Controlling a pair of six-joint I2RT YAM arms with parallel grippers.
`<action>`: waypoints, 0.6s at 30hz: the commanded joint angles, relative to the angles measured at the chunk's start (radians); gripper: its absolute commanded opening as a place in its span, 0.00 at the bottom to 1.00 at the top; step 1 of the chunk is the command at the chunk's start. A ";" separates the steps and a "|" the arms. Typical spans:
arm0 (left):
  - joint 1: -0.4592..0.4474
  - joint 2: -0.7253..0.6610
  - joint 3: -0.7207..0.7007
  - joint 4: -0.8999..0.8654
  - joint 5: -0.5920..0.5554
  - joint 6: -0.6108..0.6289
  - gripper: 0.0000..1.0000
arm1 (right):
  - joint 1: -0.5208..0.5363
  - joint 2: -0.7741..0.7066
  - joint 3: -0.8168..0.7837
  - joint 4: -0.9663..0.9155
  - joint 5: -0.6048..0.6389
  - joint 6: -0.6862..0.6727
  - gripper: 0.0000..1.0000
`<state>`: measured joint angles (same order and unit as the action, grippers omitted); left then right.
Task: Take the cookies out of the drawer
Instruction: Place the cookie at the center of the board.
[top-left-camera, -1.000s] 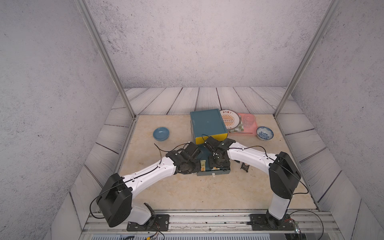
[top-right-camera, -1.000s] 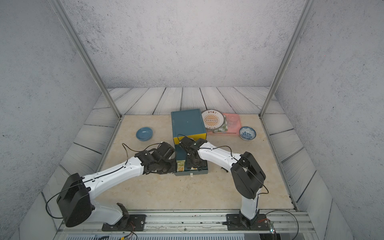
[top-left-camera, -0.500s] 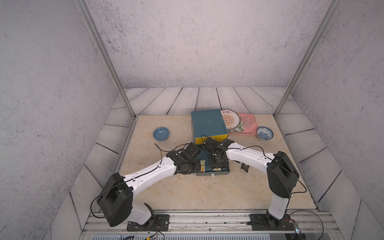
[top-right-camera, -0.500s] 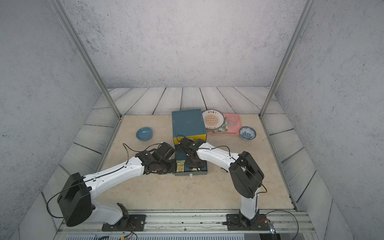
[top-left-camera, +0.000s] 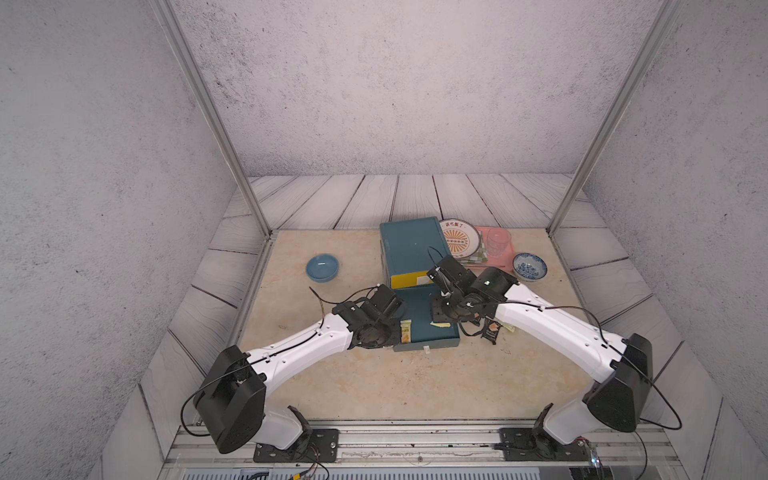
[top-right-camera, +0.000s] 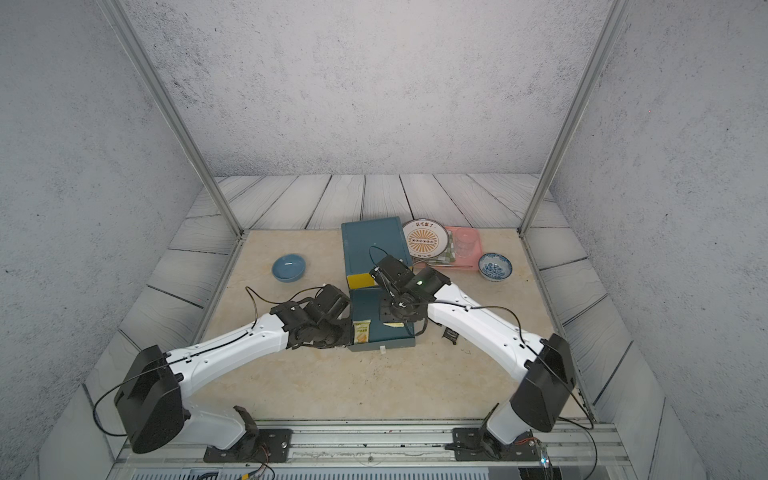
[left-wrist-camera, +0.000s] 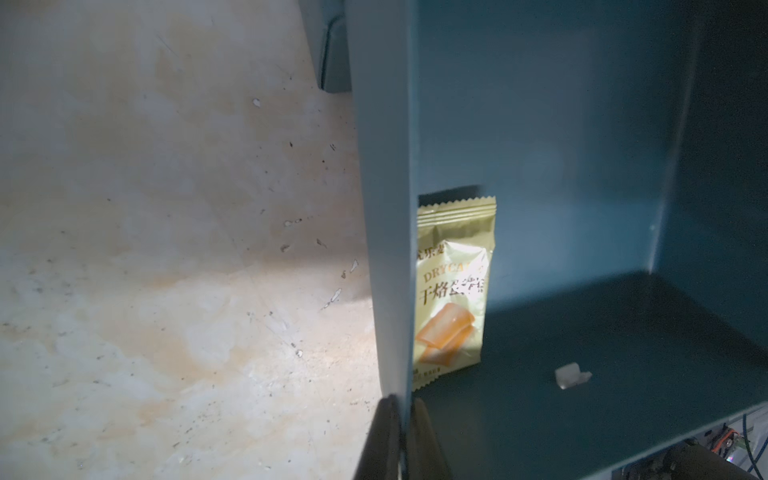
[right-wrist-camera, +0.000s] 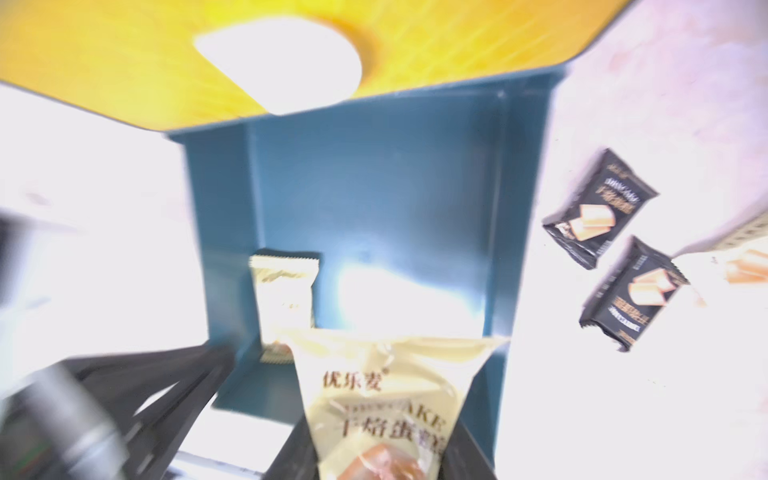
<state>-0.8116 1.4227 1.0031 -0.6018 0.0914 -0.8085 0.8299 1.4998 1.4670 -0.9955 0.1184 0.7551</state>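
The teal drawer (top-left-camera: 415, 305) (top-right-camera: 370, 305) stands pulled out from its cabinet (top-left-camera: 409, 245). My left gripper (left-wrist-camera: 401, 405) (top-left-camera: 392, 332) is shut on the drawer's left wall (left-wrist-camera: 386, 208). One pale yellow cookie packet (left-wrist-camera: 453, 291) (top-left-camera: 405, 331) (right-wrist-camera: 284, 291) leans inside against that wall. My right gripper (right-wrist-camera: 374, 457) (top-left-camera: 442, 316) is shut on another pale yellow cookie packet (right-wrist-camera: 382, 395) (top-right-camera: 395, 325), over the drawer's right side. Two black cookie packets (right-wrist-camera: 598, 208) (right-wrist-camera: 631, 291) (top-left-camera: 490, 330) lie on the table right of the drawer.
A blue bowl (top-left-camera: 322, 267) sits left of the cabinet. A patterned plate (top-left-camera: 459, 242), a pink tray with a glass (top-left-camera: 498, 241) and a blue-white bowl (top-left-camera: 529, 266) are at the back right. A small clear scrap (left-wrist-camera: 572, 375) is on the inside of the drawer's front wall.
My right gripper's jaws have narrowed onto the pale yellow packet. The left gripper has kept its hold on the drawer wall without moving.
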 joint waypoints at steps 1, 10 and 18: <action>-0.002 0.025 -0.005 -0.036 0.036 0.028 0.00 | -0.013 -0.075 -0.005 -0.061 0.067 0.015 0.29; -0.001 0.021 -0.006 -0.037 0.039 0.028 0.00 | -0.424 -0.156 -0.149 -0.063 -0.012 -0.117 0.29; -0.001 0.012 -0.015 -0.027 0.038 0.028 0.00 | -0.638 0.110 -0.148 0.104 -0.062 -0.206 0.31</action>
<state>-0.8116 1.4231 1.0031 -0.6022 0.0914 -0.8074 0.2298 1.5261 1.3079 -0.9703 0.0937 0.6041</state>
